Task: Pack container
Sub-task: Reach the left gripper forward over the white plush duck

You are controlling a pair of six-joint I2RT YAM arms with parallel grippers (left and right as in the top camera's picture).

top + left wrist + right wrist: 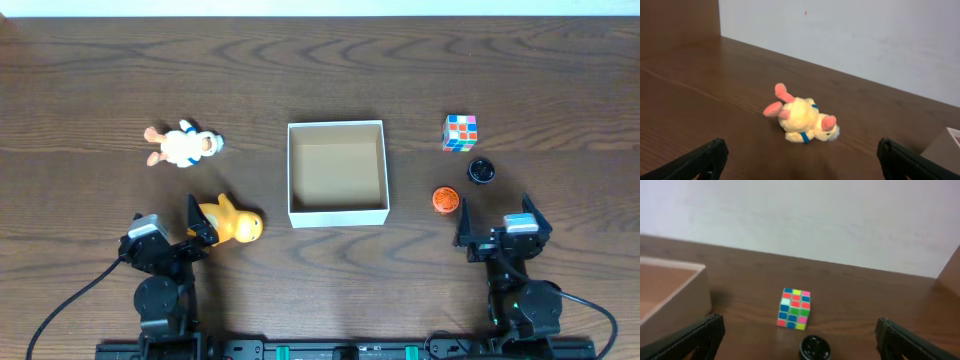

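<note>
The container [337,212] is a square open box with white walls and a brown inside, at the table's middle; nothing shows inside it. A white and pink plush toy [183,144] lies to its left, also in the left wrist view [801,120]. A yellow toy duck [234,222] lies by my left gripper [165,228], which is open and empty. My right gripper [496,218] is open and empty. A colour cube [460,131], a black round piece [482,171] and an orange round piece [445,200] lie right of the box.
The right wrist view shows the cube [794,309], the black piece [815,348] and the box wall [675,300] at left. A pale wall runs behind the table's far edge.
</note>
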